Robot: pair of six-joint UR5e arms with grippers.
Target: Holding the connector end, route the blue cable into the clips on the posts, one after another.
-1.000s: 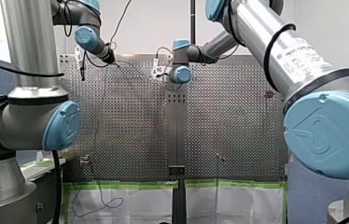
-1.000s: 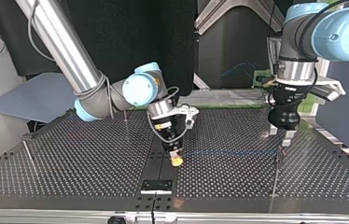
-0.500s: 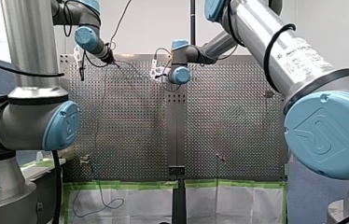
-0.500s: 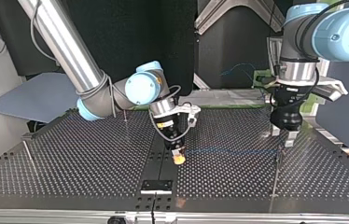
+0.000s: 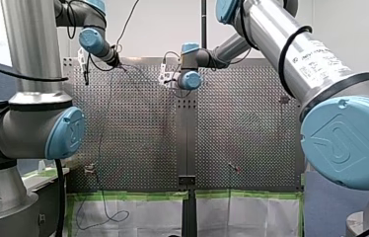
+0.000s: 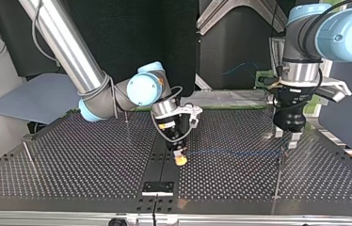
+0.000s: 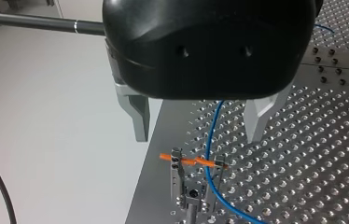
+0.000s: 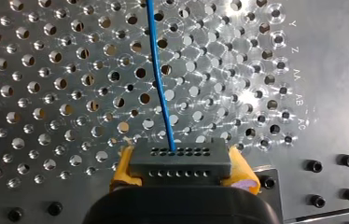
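Note:
In the right wrist view my right gripper [image 8: 182, 171] is shut, its yellow pads [image 8: 122, 169] on a grey connector block [image 8: 180, 157]. From the block the blue cable [image 8: 160, 74] leads away over the perforated plate. In the top view this gripper [image 6: 180, 159] stands low near the table's middle, and the blue cable [image 6: 230, 152] runs from it to a clip on a post [image 6: 281, 154] at the right. My left gripper [image 7: 199, 135] hangs open just above that clip [image 7: 196, 184]. The cable [image 7: 210, 158] passes between the clip's prongs, under an orange tie [image 7: 182, 160].
Further thin posts stand at the top view's left [image 6: 27, 151] and at the back [image 6: 126, 115]. A black plate [image 6: 157, 187] lies on the centre strip near the front edge. In the front view, slack cable [image 5: 104, 197] hangs over the table's near edge.
My left gripper has shifted slightly toward the top view's right. My right gripper has come down slightly.

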